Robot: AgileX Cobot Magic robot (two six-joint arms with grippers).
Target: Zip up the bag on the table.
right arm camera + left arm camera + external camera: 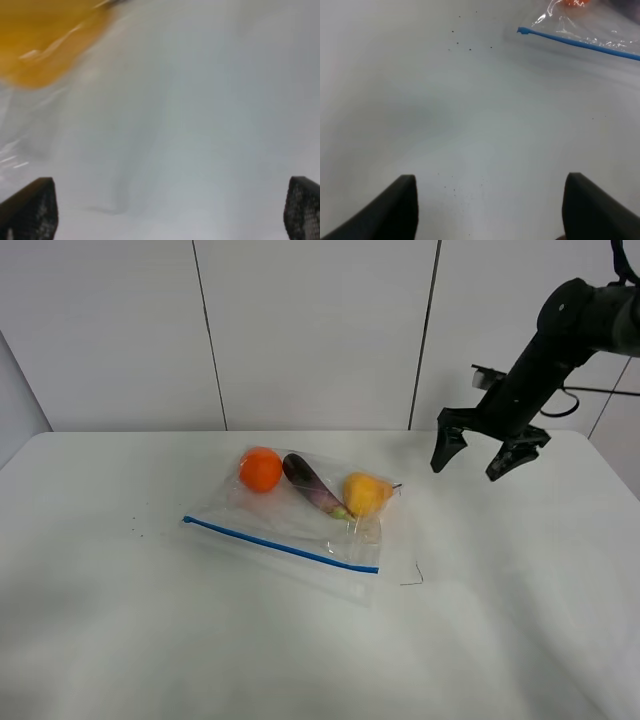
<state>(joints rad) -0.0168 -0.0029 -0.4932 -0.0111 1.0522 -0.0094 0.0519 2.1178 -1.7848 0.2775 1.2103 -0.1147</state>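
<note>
1. Lying flat on the white surface: clear bag, blue zip strip along the near edge.
2. No writing to read anywhere.
3. Right claw spread wide, up in the air, holding nothing.
4. Left claw spread wide too, up in the air, well back from the bag.

Clear bag (blue zip strip) on white table; black pincer.

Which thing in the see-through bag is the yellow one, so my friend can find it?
Find the white table, then the clear bag lying in its middle. The yellow fruit sits at the bag's right end, beside the dark purple eggplant and farthest from the orange.
</note>
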